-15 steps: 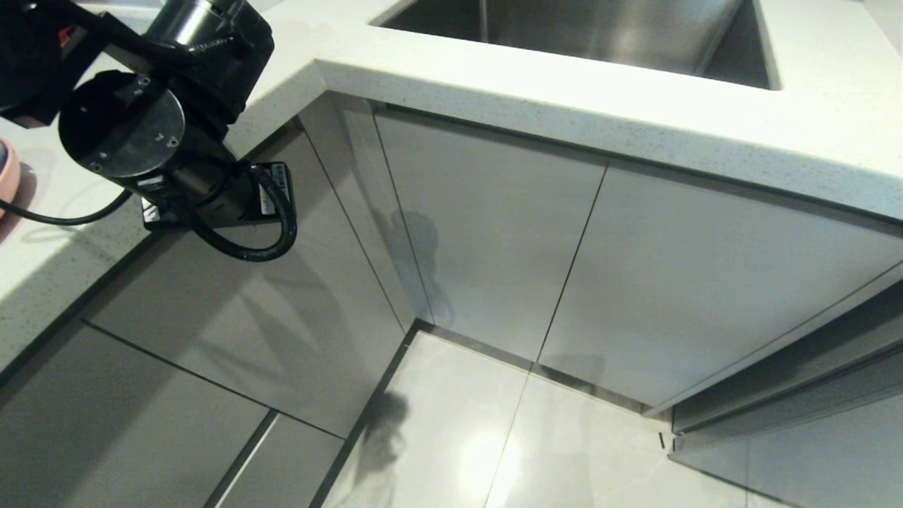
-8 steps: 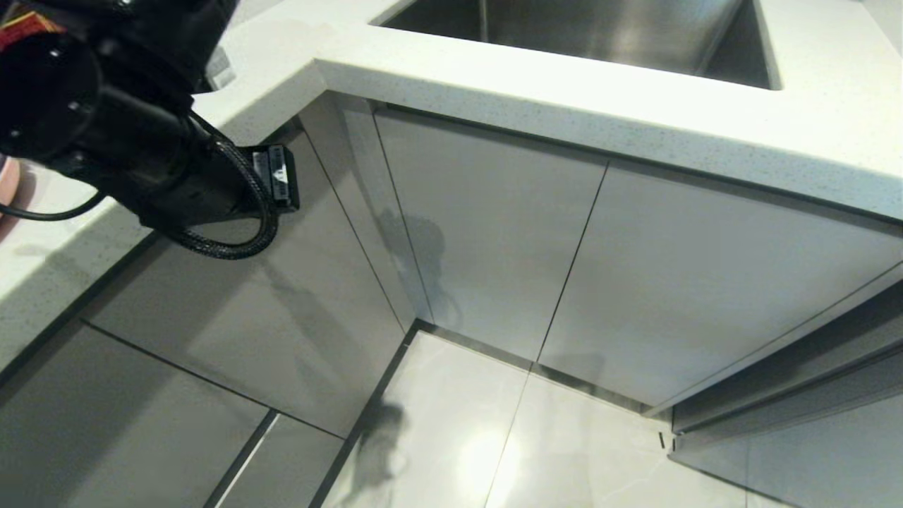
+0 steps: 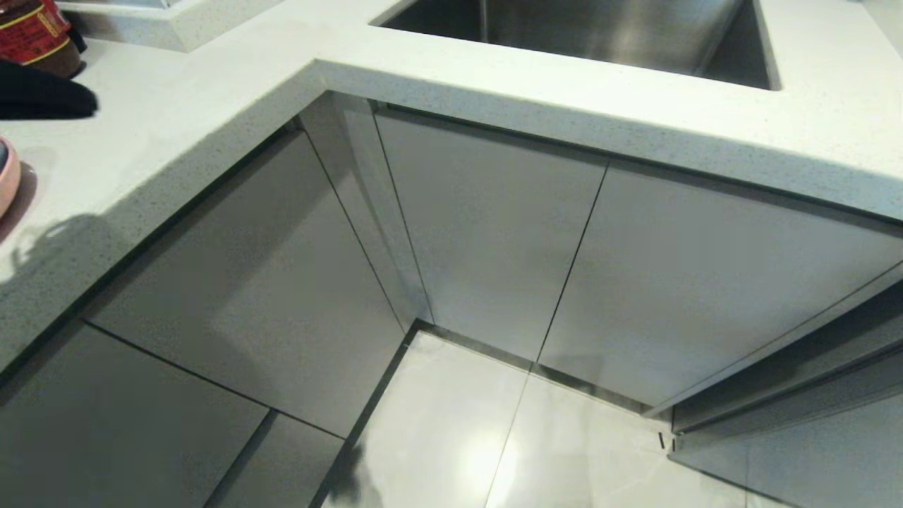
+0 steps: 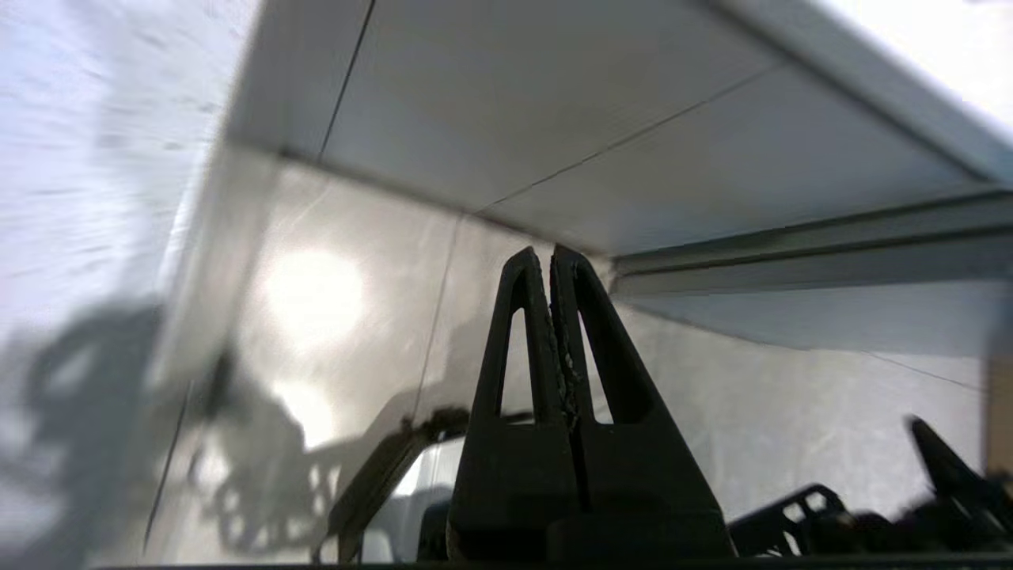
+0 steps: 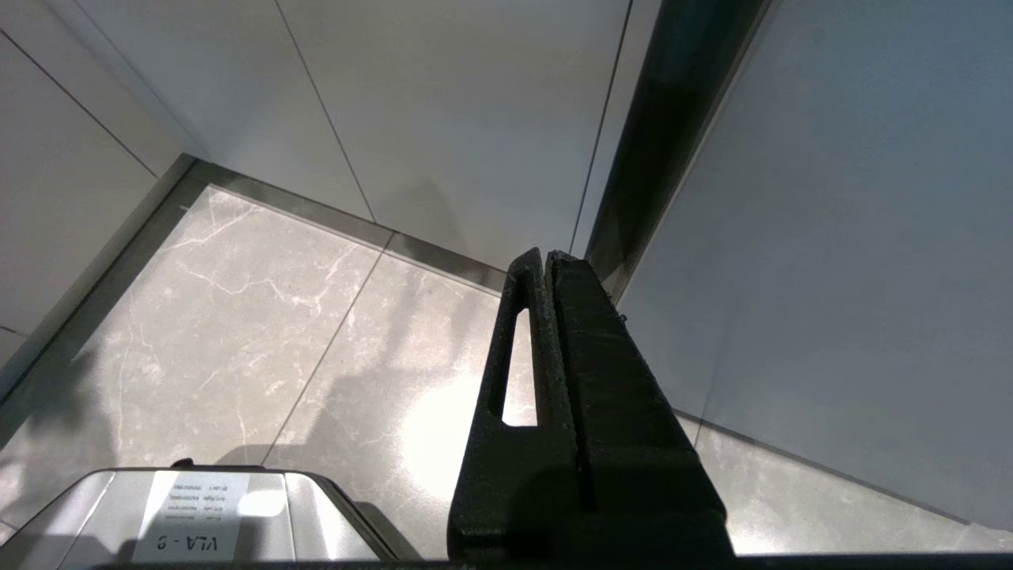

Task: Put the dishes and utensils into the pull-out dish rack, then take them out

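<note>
The left gripper [image 4: 552, 252] has its fingers pressed together on nothing, above the floor [image 4: 332, 317]; the right gripper [image 5: 546, 255] hangs likewise, closed and empty.

All I can catch is a sliver of a pink dish [image 3: 4, 185], a rounded salmon rim sitting at the left edge of the countertop [image 3: 176, 127], mostly cut off. Plate or bowl, I can't tell.
</note>
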{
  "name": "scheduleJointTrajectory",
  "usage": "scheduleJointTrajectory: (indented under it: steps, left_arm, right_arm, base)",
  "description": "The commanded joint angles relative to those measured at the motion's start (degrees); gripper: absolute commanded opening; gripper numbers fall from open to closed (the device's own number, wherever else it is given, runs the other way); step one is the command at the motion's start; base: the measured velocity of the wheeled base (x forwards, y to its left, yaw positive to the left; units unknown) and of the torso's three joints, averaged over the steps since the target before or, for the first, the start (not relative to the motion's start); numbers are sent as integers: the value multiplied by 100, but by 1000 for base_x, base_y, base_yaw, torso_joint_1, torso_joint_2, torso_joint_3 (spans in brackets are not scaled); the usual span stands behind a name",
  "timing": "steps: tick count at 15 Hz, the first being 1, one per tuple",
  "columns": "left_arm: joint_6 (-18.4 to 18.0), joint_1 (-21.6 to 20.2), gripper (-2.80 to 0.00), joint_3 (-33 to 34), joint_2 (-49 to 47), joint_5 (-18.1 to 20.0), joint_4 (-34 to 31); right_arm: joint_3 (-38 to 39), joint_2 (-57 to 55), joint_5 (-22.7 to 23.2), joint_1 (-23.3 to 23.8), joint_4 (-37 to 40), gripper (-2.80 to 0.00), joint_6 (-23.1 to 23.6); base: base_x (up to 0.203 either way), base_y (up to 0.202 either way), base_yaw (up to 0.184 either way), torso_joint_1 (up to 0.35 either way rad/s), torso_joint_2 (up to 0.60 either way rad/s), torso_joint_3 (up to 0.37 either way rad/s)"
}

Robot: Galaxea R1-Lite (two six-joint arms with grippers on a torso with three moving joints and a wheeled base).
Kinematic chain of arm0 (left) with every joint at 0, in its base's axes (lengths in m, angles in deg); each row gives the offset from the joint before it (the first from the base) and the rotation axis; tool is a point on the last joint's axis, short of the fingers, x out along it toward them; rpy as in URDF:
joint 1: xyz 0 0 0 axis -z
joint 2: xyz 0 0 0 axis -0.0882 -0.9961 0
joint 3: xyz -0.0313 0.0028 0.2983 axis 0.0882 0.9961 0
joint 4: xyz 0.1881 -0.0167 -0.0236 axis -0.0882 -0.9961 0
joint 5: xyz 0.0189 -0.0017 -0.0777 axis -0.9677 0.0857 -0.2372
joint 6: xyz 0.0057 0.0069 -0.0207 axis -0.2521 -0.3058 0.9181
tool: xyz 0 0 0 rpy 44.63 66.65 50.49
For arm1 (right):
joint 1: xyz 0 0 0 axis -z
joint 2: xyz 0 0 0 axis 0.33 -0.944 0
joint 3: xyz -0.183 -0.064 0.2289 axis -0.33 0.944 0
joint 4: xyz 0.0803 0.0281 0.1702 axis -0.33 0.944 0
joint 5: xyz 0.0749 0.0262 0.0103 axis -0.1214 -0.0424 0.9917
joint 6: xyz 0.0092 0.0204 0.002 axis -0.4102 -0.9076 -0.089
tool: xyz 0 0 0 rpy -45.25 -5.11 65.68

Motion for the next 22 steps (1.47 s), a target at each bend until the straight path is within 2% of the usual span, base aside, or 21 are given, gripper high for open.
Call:
scheduleJointTrajectory:
  steps: [1, 3, 4, 6, 9, 11, 12, 13, 15, 16, 17, 18, 20, 22]
  left_arm:
    - [-264, -740, -280, 88, 1030, 936, -14]
    - [-680, -1473, -280, 471, 1825, 1452, 25]
    - [-995, -1829, -280, 857, 2275, 1600, 181]
    - [-1618, -2282, -280, 1880, 3256, 1784, 803]
    - [-2491, -2788, -280, 3537, 4597, 1881, 1632]
    - [-2825, -2965, -280, 4654, 5430, 1817, 1827]
    - [-2944, -3010, -280, 5135, 5785, 1624, 1884]
    - [-3018, -3001, -280, 5609, 6139, 1363, 1918]
    - [-2995, -2980, -280, 6724, 6708, 1122, 2079]
    - [-2720, -2975, -280, 7170, 6849, 1047, 2364]
    - [-2385, -2972, -280, 7536, 6913, 1001, 2734]
    - [-2283, -2970, -280, 7967, 6942, 968, 3032]
    - [-2237, -2968, -280, 8848, 6966, 931, 3814]
    - [-2311, -2968, -280, 9935, 6974, 899, 4908]
  right_arm:
    - [0, -2, 1, 8, 1, -280, 1]
    - [0, -2, -3, 4, 1, -280, 1]
    - [0, -2, 1, 0, 1, -280, 1]
    - [0, -2, 0, 2, 1, -280, 2]
    - [0, -2, 2, 0, 1, -280, 1]
    - [0, -2, 1, 0, 1, -280, 2]
    - [0, -2, 2, 0, 1, -280, 2]
    - [0, -2, 1, 1, 1, -280, 1]
    - [0, -2, 2, 0, 1, -280, 1]
    - [0, -2, -3, 1, 1, -280, 1]
    - [0, -2, 2, 0, 1, -280, 2]
    - [0, -2, 2, 0, 1, -280, 2]
    - [0, -2, 1, 2, 1, -280, 1]
    - [0, -2, 2, 0, 1, -280, 1]
  base:
    - [0, 0, 0, 0, 0, 0]
    - [0, 0, 0, 0, 0, 0]
    - [0, 0, 0, 0, 0, 0]
    - [0, 0, 0, 0, 0, 0]
    - [0, 0, 0, 0, 0, 0]
    - [0, 0, 0, 0, 0, 0]
    - [0, 0, 0, 0, 0, 0]
    - [0, 0, 0, 0, 0, 0]
    - [0, 0, 0, 0, 0, 0]
    - [0, 0, 0, 0, 0, 0]
    - [0, 0, 0, 0, 0, 0]
    - [0, 0, 0, 0, 0, 0]
    - [0, 0, 0, 0, 0, 0]
    - [0, 0, 0, 0, 0, 0]
